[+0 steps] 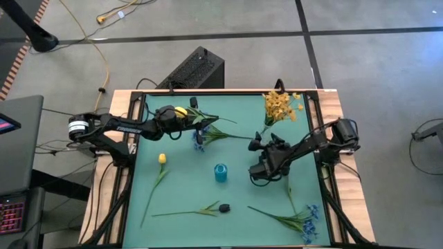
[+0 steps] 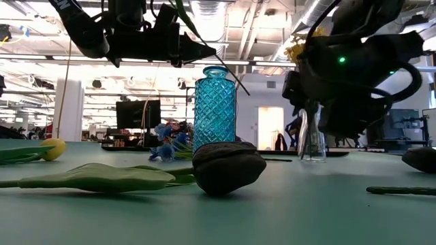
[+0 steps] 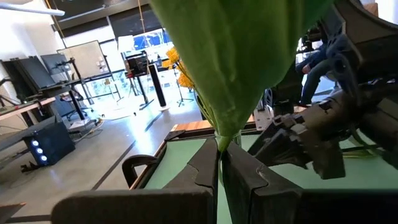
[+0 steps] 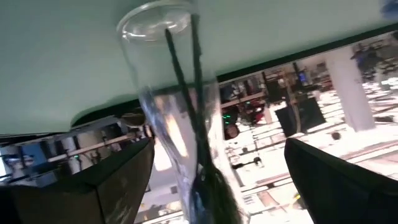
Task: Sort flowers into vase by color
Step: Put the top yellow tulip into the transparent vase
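Flowers, artificial, on a green table mat [image 1: 187,187].

Item one: yellow tulip [image 1: 181,111], held above the mat's far left part by the left gripper [image 1: 185,117]. The fingers [image 3: 205,171] are pinched tight on the base of its broad green leaf [image 3: 236,62], which fills much of the left wrist view. The stalk runs on toward the mat's middle.

Item two: yellow small-bloom spray [image 1: 279,105], standing in a clear glass vase [image 2: 312,139] near the far right corner. In the right wrist view the vase [image 4: 180,124] shows with two thin dark stems inside it.

Item three: blue small-bloom spray [image 1: 199,138], lying flat just beside the left gripper, toward the centre.

Item four: second yellow tulip [image 1: 162,159], lying at the left side, its stalk trailing toward the near edge.

Item five: dark blackish bud [image 1: 223,207] on a leafy stalk, lying near the front centre; it sits large in the low view [image 2: 228,167].

Item six: second blue spray [image 1: 309,220], lying at the near right corner.

Blue glass vase [image 1: 221,172]: upright at the mat's centre, no stems seen in it.

Right gripper [image 1: 263,169]: right of the blue vase, close to the clear vase. Its fingers [image 4: 118,180] stand wide apart, holding nothing, with the clear vase seen between them.
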You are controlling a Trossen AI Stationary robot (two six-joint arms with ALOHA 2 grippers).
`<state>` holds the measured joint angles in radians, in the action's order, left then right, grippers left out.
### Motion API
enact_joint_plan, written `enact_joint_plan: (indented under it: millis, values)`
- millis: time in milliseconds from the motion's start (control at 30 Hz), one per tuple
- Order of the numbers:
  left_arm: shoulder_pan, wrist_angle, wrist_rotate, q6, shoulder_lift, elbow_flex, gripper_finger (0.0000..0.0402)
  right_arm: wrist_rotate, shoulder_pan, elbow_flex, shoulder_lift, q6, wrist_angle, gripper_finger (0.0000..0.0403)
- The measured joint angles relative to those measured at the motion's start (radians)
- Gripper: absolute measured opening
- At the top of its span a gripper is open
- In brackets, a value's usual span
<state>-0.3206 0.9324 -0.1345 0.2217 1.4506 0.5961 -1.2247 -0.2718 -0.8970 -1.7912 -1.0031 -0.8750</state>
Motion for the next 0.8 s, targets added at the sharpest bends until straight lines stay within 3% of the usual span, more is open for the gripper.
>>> enact_joint_plan:
  millis: [233,433,567,667,800]
  values:
    - [0.000,0.000,-0.001,-0.007,0.000,0.000,0.0000,0.000,-0.084,-0.013,0.000,0.105,0.021,0.0387]
    - [0.000,0.013,-0.066,-0.057,0.000,0.001,0.0000,0.137,-0.166,-0.099,0.000,0.477,-0.007,0.0387]
    - [0.003,0.012,-0.168,-0.134,0.001,0.043,0.0000,0.345,-0.199,-0.189,0.000,0.849,-0.066,0.0387]
    - [0.022,-0.023,-0.210,-0.154,0.007,0.101,0.0000,0.566,-0.198,-0.230,0.000,1.123,-0.089,0.0387]
    - [0.054,-0.140,-0.228,-0.098,0.007,0.196,0.0000,0.852,-0.194,-0.213,0.000,1.348,-0.088,0.0386]
